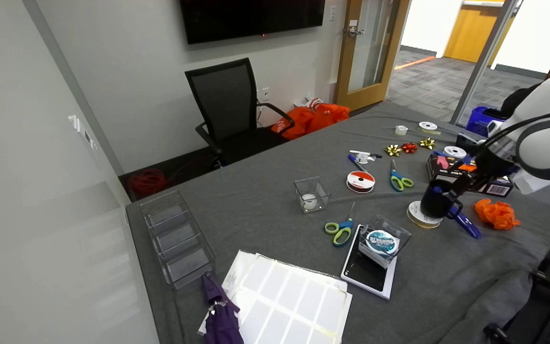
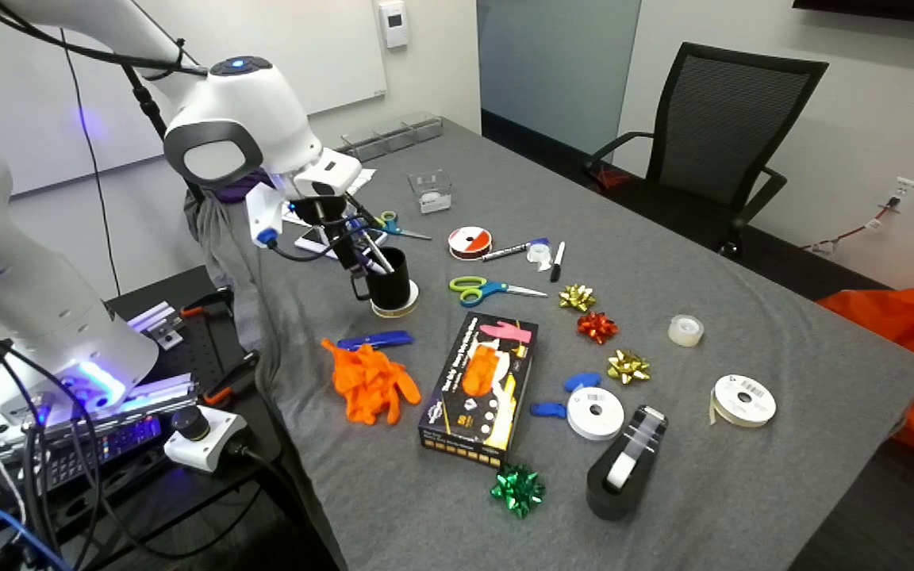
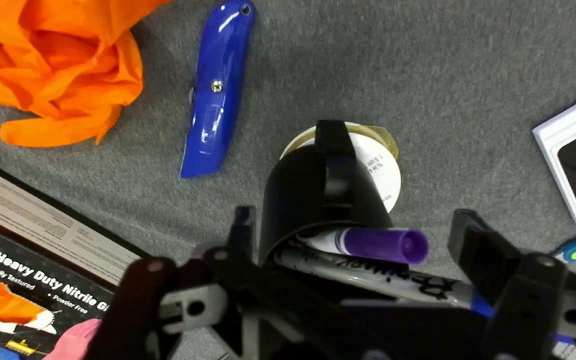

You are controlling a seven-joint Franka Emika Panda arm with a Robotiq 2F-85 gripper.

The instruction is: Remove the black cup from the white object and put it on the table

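Observation:
The black cup (image 1: 431, 199) (image 2: 388, 287) (image 3: 293, 195) stands on the white object (image 1: 419, 218) (image 2: 409, 304) (image 3: 382, 170), a flat round spool lying on the grey table (image 1: 256, 210) (image 2: 711, 492). Markers stick out of the cup's mouth, among them a purple-capped one (image 3: 383, 245) and a grey one (image 3: 368, 275). My gripper (image 3: 357, 227) is open, tilted over the mouth. In the wrist view its left finger (image 3: 242, 230) appears close beside the rim; the right finger (image 3: 473, 240) stands well apart from the cup. The cup's handle (image 3: 337, 160) faces the top of that view.
A blue box cutter (image 2: 378, 339) and an orange glove (image 2: 370, 385) lie near the cup. The glove box (image 2: 477, 388) is close by. A tablet (image 1: 361, 272) bearing a clear box (image 1: 382, 243), and scissors (image 1: 344, 229), lie on the cup's far side from it.

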